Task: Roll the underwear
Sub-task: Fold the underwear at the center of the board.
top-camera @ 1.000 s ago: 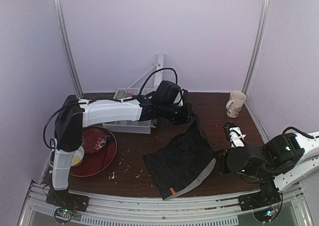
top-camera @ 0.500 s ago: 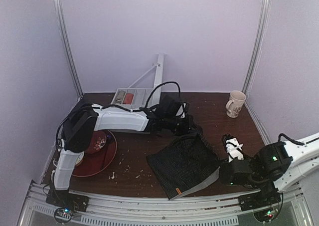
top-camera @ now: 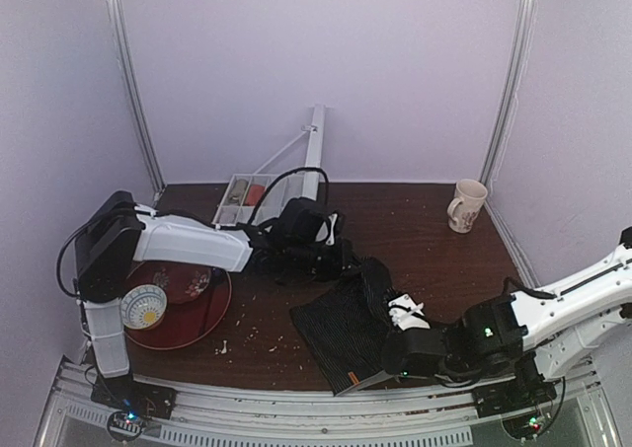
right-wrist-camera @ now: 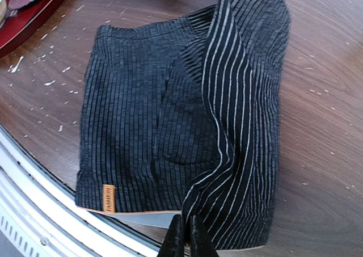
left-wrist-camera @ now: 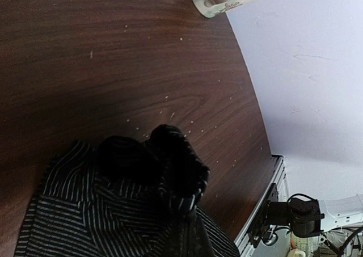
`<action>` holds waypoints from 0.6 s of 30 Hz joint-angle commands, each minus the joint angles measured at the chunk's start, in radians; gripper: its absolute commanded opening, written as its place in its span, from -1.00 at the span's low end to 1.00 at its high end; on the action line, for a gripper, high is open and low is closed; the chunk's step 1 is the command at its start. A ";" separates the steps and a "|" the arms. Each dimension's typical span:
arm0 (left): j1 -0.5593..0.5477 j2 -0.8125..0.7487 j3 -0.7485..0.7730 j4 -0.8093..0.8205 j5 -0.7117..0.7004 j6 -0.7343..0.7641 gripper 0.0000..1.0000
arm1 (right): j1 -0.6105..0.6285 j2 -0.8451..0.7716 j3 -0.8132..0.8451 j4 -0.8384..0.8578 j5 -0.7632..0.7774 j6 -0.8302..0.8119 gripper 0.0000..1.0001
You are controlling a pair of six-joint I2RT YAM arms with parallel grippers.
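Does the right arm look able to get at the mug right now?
Probably not yet: the right gripper is shut on the underwear near the front edge. Bare table lies between it and the mug, so only that grip hinders.

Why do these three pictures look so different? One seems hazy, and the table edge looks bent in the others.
Top view: soft and hazy, lilac-tinted walls, the underwear a dark patch with little detail. Left wrist view: the wide lens curves the table edge, the wall glares pale, the wood looks dim. Right wrist view: sharpest, pinstripes crisp, though the table edge bows too.
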 commanded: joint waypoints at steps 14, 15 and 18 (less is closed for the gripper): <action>0.016 -0.230 -0.329 0.056 -0.089 -0.024 -1.00 | 0.000 0.187 0.113 0.202 -0.188 -0.145 -1.00; 0.016 -0.232 -0.340 0.058 -0.091 -0.027 -1.00 | 0.000 0.188 0.112 0.210 -0.195 -0.147 -1.00; 0.016 -0.246 -0.367 0.054 -0.100 -0.032 -1.00 | 0.002 0.197 0.111 0.225 -0.216 -0.154 -1.00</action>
